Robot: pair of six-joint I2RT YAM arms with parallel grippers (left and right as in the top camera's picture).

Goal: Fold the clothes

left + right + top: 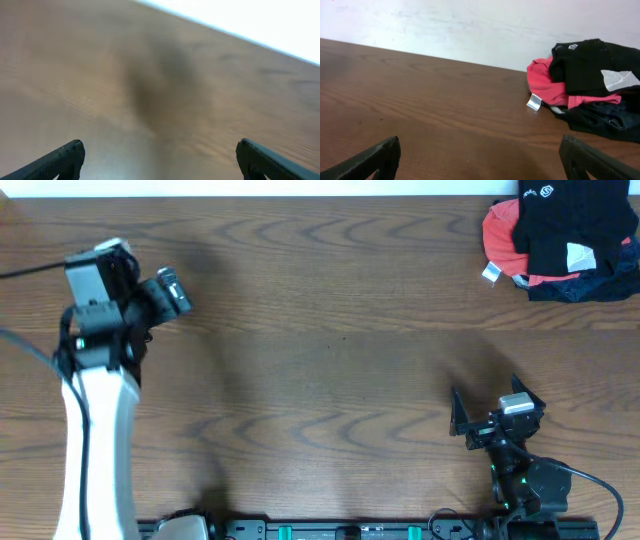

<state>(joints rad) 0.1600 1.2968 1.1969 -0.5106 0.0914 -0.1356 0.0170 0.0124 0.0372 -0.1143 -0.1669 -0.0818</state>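
black fabric tops a small heap at the far right corner of the wooden table [330, 330]: the black long-sleeved top [575, 225] lies folded into a compact bundle, with a small white round logo [529, 192] near its far edge and a pale patch [580, 255] lower down. under it, toward the left, a red-orange shirt [500, 230] bulges out with a little white tag [489, 272] at its near left edge. a dark navy garment [580, 288] shows along the near side of the heap. all three touch one another.

from the right wrist view the same heap sits far right against a pale wall [445, 25], with the black top [585, 65] uppermost, the red-orange shirt [547, 82] to its left, and the navy garment [600, 117] nearest.

right gripper [487, 405] hovers at the near right of the table, well apart from the heap, its fingers spread wide with nothing between them but bare wood.

left gripper [160, 150] is at the far left of the table, well apart from the clothes. its two dark fingertips stand wide apart over blurred wood grain and a soft shadow, gripping nothing.
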